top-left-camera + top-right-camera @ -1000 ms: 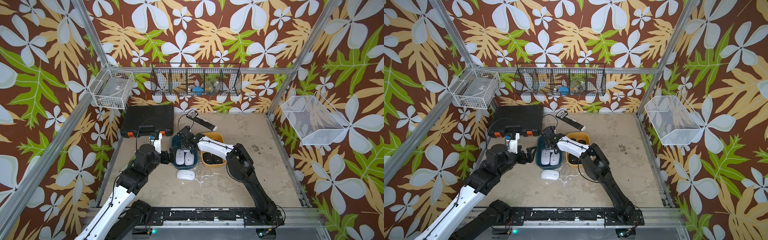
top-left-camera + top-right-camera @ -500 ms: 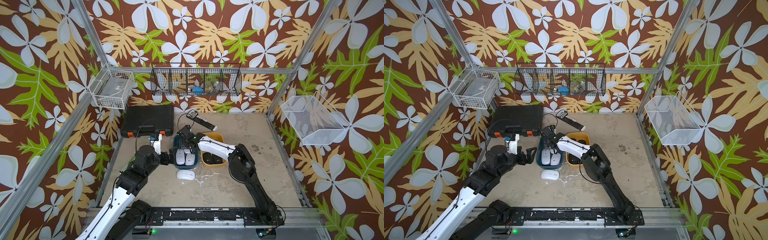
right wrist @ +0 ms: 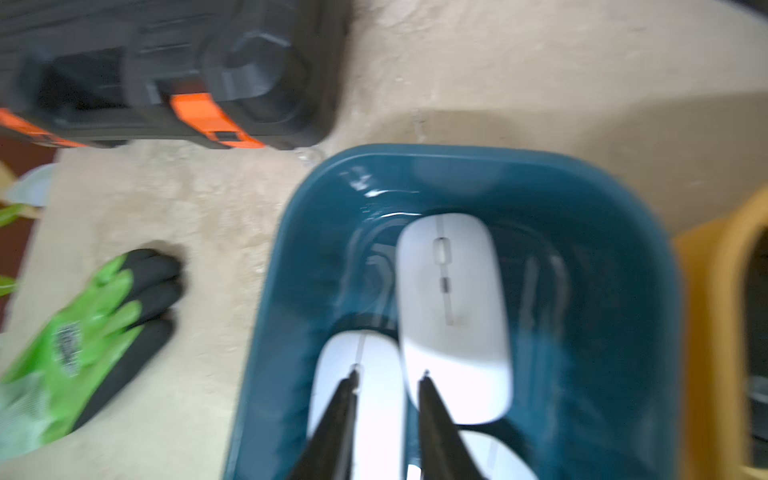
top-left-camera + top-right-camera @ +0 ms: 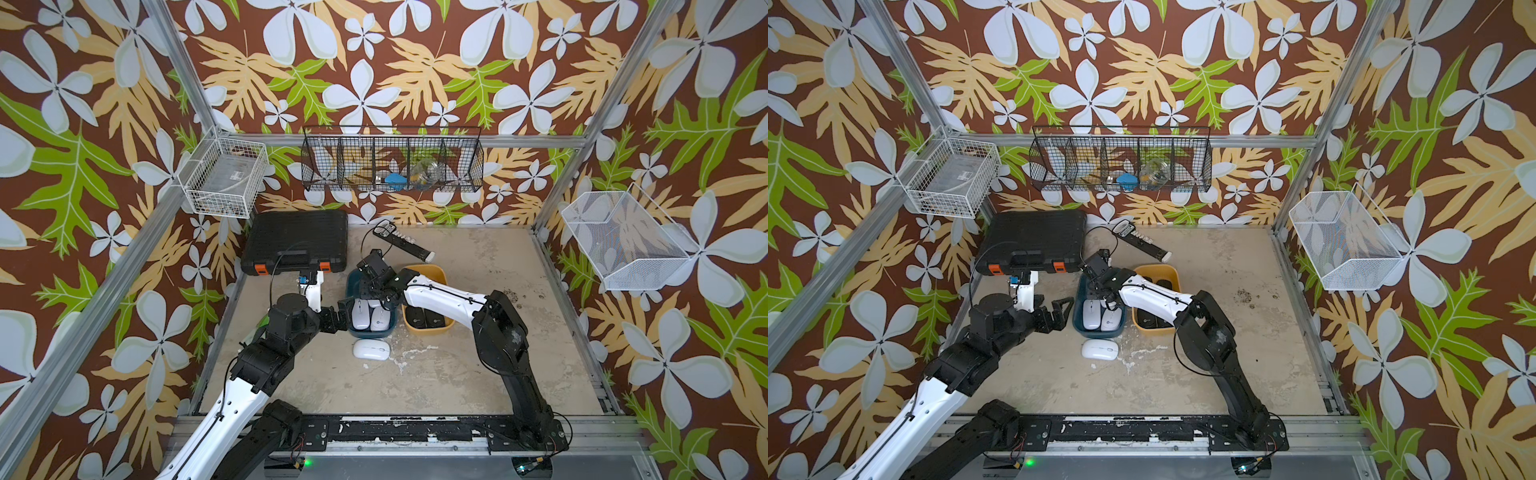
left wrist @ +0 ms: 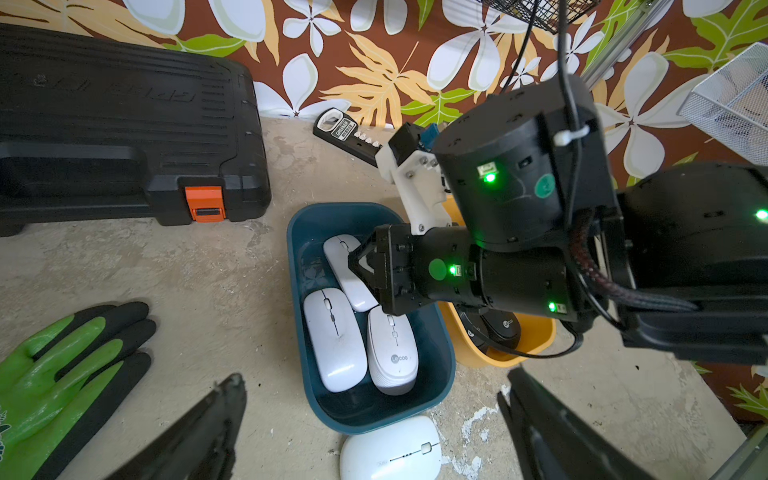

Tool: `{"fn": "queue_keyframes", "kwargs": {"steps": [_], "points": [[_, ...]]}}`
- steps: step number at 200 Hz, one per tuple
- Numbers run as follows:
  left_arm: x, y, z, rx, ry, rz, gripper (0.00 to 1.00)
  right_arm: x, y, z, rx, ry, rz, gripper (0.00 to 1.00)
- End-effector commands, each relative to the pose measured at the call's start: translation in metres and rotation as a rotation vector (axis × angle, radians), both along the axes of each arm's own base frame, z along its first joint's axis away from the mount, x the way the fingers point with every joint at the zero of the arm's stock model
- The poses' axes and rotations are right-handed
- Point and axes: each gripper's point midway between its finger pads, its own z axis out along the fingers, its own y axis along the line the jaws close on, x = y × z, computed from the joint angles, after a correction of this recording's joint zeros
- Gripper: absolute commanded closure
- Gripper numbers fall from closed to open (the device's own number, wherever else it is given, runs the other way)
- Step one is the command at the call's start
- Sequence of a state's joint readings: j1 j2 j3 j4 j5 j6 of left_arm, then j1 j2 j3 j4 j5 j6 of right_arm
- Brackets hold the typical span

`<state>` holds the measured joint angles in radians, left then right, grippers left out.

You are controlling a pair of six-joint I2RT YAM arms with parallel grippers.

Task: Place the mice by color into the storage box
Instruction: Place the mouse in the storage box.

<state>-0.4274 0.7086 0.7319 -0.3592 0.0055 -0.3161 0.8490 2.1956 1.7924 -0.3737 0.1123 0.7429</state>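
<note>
Left wrist view: three white mice (image 5: 334, 338) lie inside the teal bin (image 5: 316, 399). Two sit side by side at the end away from the case (image 5: 124, 124). The third lies toward the case end and overlaps the pair.

A loose mouse (image 4: 371, 349), also white, rests on the floor just outside the teal bin, at the end away from the case. Black mice (image 4: 424, 318) sit in the yellow bin (image 4: 428, 330), which stands just beside the teal bin; two tops are visible.

- Right gripper (image 3: 388, 376): positioned over the teal bin, pitched down into it, tips above the white mice. The jaws are drawn nearly together with nothing between them. The right wrist view is blurred.
- Right arm (image 4: 444, 295): extends over the yellow bin to reach the teal bin.
- Left gripper (image 4: 1062, 312): level, just beside the teal bin on the side opposite the yellow bin. Jaws spread wide, empty.
- Left arm (image 4: 291, 320): elbow raised, forearm pointing at the teal bin.

A green and black glove (image 5: 62, 365) lies flat on the floor, apart from the teal bin on the left gripper's side. A power strip (image 4: 401, 245) lies beyond the teal bin, beside the case.
</note>
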Motion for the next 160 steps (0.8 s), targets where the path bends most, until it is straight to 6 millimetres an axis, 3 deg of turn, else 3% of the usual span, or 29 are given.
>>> {"fn": "queue_keyframes", "kwargs": {"steps": [1,44,126,160], "points": [[0.000,-0.001,0.003,-0.014,-0.012,-0.003,0.00,0.003,0.025,-0.003,0.079,0.021,0.086,0.88],[0.000,-0.002,0.001,-0.017,-0.005,-0.004,0.00,0.014,0.040,-0.031,0.050,0.069,0.108,0.89],[0.000,-0.001,-0.009,-0.010,0.012,-0.004,0.00,0.030,0.020,-0.070,0.000,0.113,0.046,0.92],[-0.001,-0.001,-0.008,-0.009,0.012,-0.004,0.00,0.035,0.005,-0.069,-0.059,0.090,-0.002,0.91]]}}
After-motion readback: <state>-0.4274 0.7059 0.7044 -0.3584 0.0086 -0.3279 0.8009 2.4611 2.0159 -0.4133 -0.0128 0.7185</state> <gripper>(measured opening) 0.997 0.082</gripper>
